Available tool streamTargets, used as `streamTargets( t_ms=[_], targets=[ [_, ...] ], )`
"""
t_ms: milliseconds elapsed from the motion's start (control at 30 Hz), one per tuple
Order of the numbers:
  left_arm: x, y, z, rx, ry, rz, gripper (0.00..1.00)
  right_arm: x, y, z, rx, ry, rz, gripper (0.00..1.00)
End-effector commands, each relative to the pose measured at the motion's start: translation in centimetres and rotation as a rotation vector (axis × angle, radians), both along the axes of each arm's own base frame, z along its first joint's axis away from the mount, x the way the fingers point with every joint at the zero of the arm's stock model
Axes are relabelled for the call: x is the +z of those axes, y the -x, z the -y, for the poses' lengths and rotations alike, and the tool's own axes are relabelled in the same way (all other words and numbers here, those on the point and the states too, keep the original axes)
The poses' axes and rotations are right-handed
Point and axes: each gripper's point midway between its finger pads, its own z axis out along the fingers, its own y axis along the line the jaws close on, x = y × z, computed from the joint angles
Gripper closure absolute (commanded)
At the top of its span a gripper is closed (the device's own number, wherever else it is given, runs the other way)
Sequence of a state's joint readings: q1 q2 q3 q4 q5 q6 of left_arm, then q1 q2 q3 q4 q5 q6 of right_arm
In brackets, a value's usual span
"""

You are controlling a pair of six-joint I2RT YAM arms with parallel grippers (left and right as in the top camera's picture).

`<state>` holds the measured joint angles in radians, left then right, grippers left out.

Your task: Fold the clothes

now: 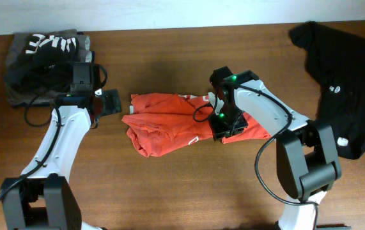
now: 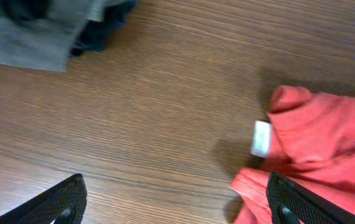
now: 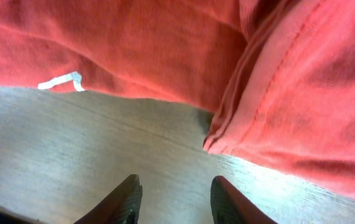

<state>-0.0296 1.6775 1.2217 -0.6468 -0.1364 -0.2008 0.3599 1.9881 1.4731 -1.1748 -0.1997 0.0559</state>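
- The red shirt lies crumpled in the middle of the surface, between the two arms. Its fold looks barely begun, and the step in hand is getting a grasp.
- The left fingers are spread wide and empty, just beside the shirt's end with the white tag.
- The right fingers stand apart, holding nothing, over bare wood at the shirt's hem.
- Next, each arm probably needs to pinch an edge and draw the cloth flat.
- A black garment lies unfolded, well apart.
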Motion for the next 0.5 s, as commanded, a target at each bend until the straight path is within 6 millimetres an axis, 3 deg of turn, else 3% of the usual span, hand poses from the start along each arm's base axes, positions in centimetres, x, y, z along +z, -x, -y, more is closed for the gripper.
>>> streamTargets(
  t_ms=[0,167,267,467],
  targets=[
    [-0.3,-0.1,2.6,-0.092,0.128,-0.011,0.08,2.7,-1.0,0.4,-0.014,-0.015,0.100,0.54],
    [-2.8,1.0,5.7,-0.244,0.261,-0.108,0.08,5.4,-3.1,1.9,-0.065,-0.036,0.194,0.29],
    [-4.9,1.9,6.9,-0.311,0.315,-0.178,0.08,6.2,-4.2,3.3,-0.112,-0.041,0.220,0.27],
    [-7.7,3.6,7.1,-0.379,0.318,-0.286,0.02,6.2,-4.7,5.4,-0.142,-0.033,0.218,0.27]
  ],
)
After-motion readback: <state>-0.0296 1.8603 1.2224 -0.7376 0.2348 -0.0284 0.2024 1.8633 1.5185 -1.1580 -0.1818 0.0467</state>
